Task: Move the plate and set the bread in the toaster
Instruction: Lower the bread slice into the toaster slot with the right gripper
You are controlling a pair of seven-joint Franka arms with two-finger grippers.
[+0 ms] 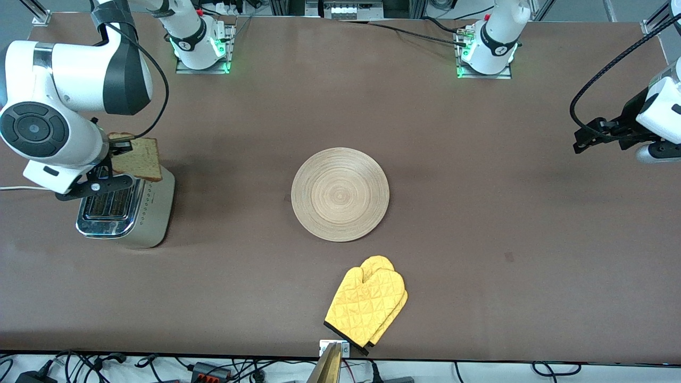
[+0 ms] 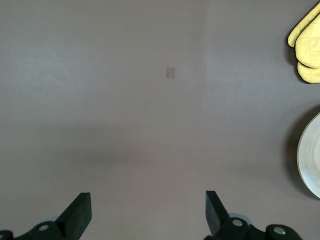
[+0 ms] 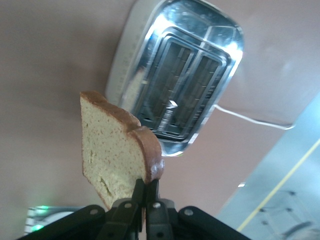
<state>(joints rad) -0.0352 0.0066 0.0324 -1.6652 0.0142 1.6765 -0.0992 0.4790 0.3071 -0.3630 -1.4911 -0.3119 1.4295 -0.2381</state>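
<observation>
While the right gripper [image 3: 145, 197] pinched the bread [image 3: 116, 152] by its crust above the toaster [image 3: 182, 85], misalignment risked snagging the slot; left gripper [image 2: 148, 212] waited agape, well apart from the toaster.

A wide brown table [image 1: 479, 175] is seen from above. Three things are laid directly on it. A round pale-wood plate [image 1: 340, 194] with ring grain is set flat near the middle. A pair of yellow quilted oven mitts [image 1: 367, 307], stacked one on the other, is placed nearer the front camera than the plate, close to the table edge and apart from the plate. A chrome-topped toaster [image 1: 127, 207] with two slots is stood toward the right arm's end, with a white cord [image 1: 16, 188] trailing off the edge.
</observation>
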